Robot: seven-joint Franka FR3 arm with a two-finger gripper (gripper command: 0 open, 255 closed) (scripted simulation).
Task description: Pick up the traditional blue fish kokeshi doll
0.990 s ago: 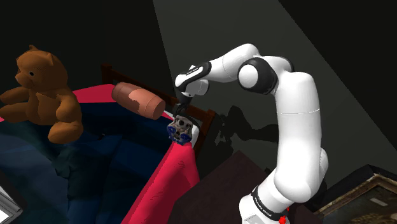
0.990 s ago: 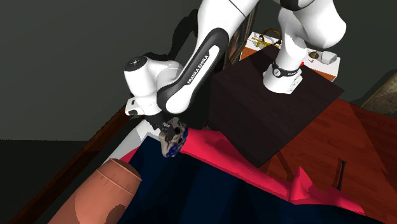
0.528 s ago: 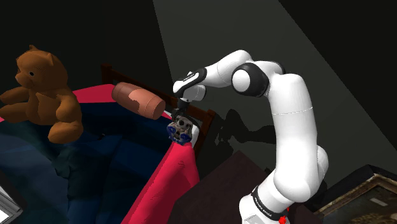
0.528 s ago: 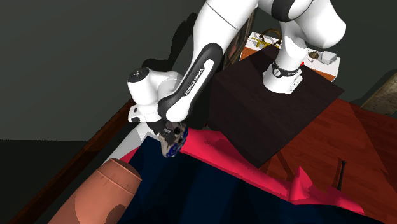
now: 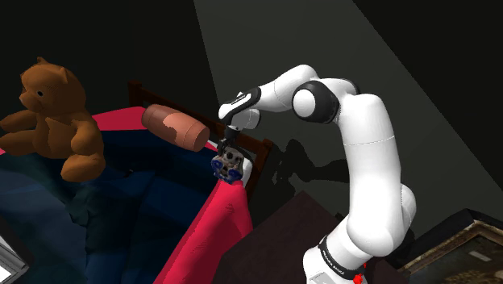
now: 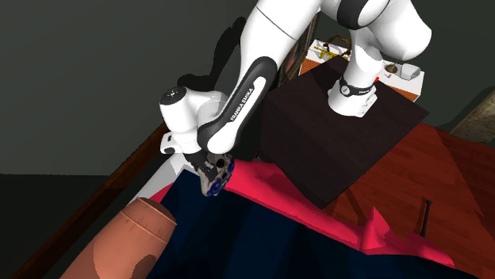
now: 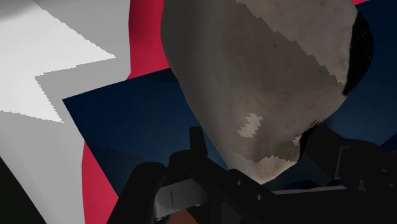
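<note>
The kokeshi doll [image 5: 228, 167] is a small grey-and-blue figure standing at the corner of the red-edged bed [image 5: 211, 234]. My black gripper [image 5: 230, 155] comes straight down onto its top, fingers shut on it. From the second exterior view the doll [image 6: 216, 177] sits just under the gripper [image 6: 209, 167] at the bed's red rim [image 6: 278, 194]. In the wrist view the doll's pale, mottled body [image 7: 261, 76] looms close and is clasped between the two black fingers [image 7: 198, 145], with the gripper [image 7: 261, 156] around its near end.
A brown teddy bear [image 5: 52, 113] sits on the dark blue cover at the shoulder view's left. A brown cylindrical bolster [image 5: 173, 127] lies by the dark headboard close to the doll. The arm's dark stand [image 6: 341, 135] adjoins the bed; wooden floor [image 6: 444, 174] lies beyond.
The arm has sunk a little over the doll and the fingers have closed on it. The doll itself stays in the same spot on the bed corner.
</note>
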